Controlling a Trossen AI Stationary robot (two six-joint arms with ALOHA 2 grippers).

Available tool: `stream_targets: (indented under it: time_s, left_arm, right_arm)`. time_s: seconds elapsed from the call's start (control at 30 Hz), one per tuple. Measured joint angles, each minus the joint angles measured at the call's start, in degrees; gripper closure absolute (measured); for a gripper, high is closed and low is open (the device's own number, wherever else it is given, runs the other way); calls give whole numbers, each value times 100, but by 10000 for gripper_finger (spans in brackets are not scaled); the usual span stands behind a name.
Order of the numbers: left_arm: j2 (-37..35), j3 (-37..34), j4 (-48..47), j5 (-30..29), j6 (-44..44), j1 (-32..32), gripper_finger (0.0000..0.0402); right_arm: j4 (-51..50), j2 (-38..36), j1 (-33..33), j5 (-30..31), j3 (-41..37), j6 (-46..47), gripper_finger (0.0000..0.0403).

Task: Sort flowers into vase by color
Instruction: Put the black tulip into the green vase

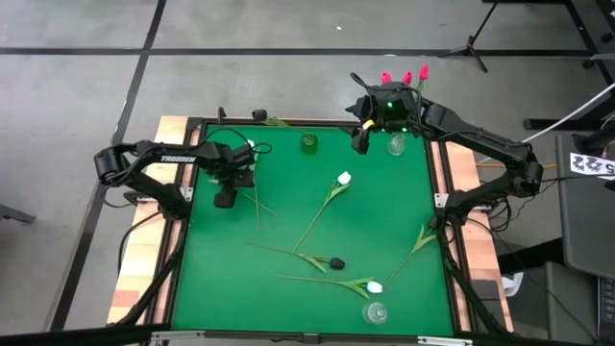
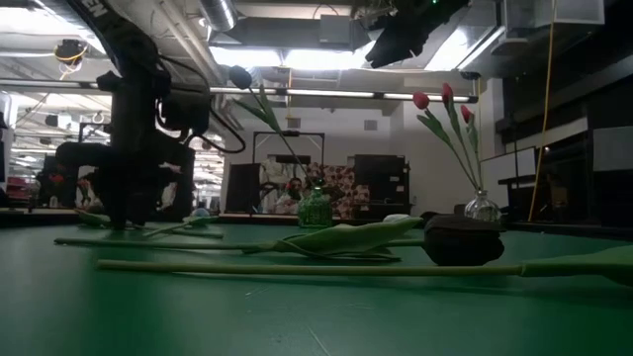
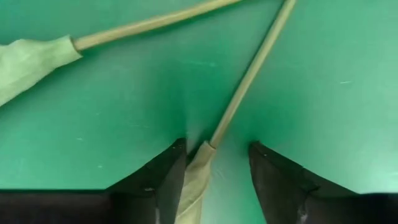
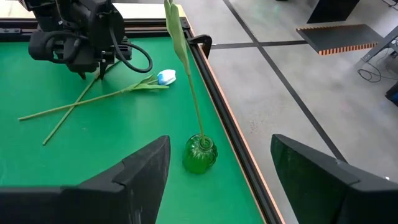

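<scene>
My left gripper [image 1: 225, 197] is open, low at the table's left side, a finger on either side of a thin tulip stem [image 3: 245, 81] where its leaf [image 3: 196, 177] starts. A second stem [image 3: 149, 25] lies beside it, and a white head [image 1: 252, 146] is close by. My right gripper [image 1: 370, 130] is open and high over the far edge, near the clear vase [image 1: 396, 145] holding three red-pink tulips [image 1: 405, 77]. The green vase [image 4: 200, 154] holds one black tulip [image 2: 240, 76]. White heads [image 1: 344, 179] [image 1: 375, 286] and a black head [image 1: 336, 261] lie flat on the mat. My left gripper points down with its fingers [image 3: 168, 180] astride the stem's leafy part [image 3: 199, 165], which lies flat on the mat. The leaf runs close along one finger; whether they touch, I cannot tell.
A second clear vase [image 1: 375, 312] stands by the near edge. Loose leaves and a stem [image 1: 421, 238] lie near the right edge. A raised dark frame [image 4: 214, 93] borders the green mat. There is open mat at the near left.
</scene>
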Motion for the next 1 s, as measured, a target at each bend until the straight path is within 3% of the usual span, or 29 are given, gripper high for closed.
stream_targets:
  time_s: [0.37,0.57,1.0]
  left_arm:
    - [17,148,-75,-294,-663,7,389]
    - [33,377,-413,-671,-1119,-119,389]
    - [28,1446,-926,-967,-1420,-1231,398]
  right_arm:
    - [7,0,0,-1,0,84,125]
    - [9,-6,0,-1,0,173,125]
    - [141,-171,0,-1,-2,173,125]
